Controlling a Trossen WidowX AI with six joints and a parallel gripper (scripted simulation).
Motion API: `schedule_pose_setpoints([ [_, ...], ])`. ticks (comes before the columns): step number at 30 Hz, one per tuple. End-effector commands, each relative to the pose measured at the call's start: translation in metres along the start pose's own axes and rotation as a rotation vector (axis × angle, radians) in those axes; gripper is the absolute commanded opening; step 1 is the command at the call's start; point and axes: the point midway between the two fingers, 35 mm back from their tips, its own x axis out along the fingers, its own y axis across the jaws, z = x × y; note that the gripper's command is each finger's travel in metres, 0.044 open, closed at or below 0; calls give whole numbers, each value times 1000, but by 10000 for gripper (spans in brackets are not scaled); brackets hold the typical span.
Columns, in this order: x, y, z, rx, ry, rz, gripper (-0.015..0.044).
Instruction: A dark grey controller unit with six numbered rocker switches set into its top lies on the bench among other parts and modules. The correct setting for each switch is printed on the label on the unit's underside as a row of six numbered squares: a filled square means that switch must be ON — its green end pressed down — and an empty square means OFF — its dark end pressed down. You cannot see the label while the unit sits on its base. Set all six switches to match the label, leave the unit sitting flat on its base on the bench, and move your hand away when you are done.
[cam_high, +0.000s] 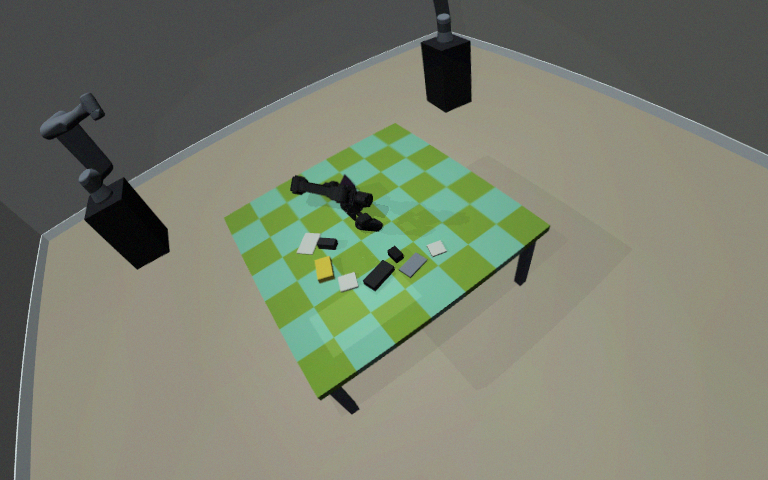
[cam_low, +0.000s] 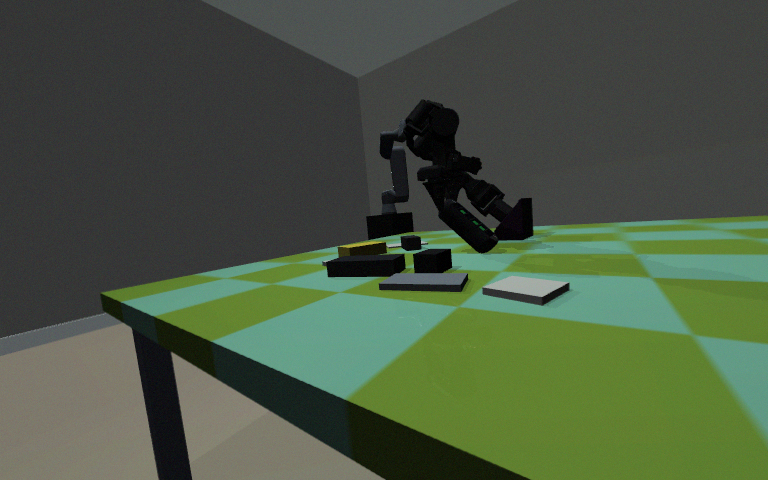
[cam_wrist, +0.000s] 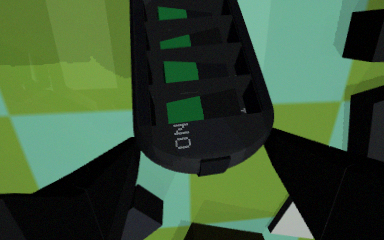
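The dark grey controller unit (cam_high: 369, 224) (cam_low: 468, 227) (cam_wrist: 205, 135) is held steeply tilted, its lower end close above the bench (cam_high: 396, 133) (cam_low: 566, 384); whether it touches is unclear. My gripper (cam_high: 358, 216) (cam_low: 446, 204) is shut on the unit, with one finger at each side of its near end in the wrist view. The switch face shows there: several rockers with green ends at left and dark ends at right, and "ON" lettering near the end. The upper rockers are cut off by the frame. The underside label is hidden.
Nearby lie a long black block (cam_high: 378, 275) (cam_low: 365, 266), a small black block (cam_high: 395, 253) (cam_low: 431, 260), a grey plate (cam_high: 413, 264) (cam_low: 423, 281), a white tile (cam_high: 436, 247) (cam_low: 523, 286), another white tile (cam_high: 347, 281), a yellow block (cam_high: 323, 268) (cam_low: 362, 247), a white plate (cam_high: 307, 243) and a dark block (cam_high: 327, 243).
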Motion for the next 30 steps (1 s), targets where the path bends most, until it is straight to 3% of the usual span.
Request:
schedule_pose_setpoints([
  [1, 8, 4, 1, -9, -6, 22, 338],
  [30, 24, 4, -15, -9, -5, 22, 338],
])
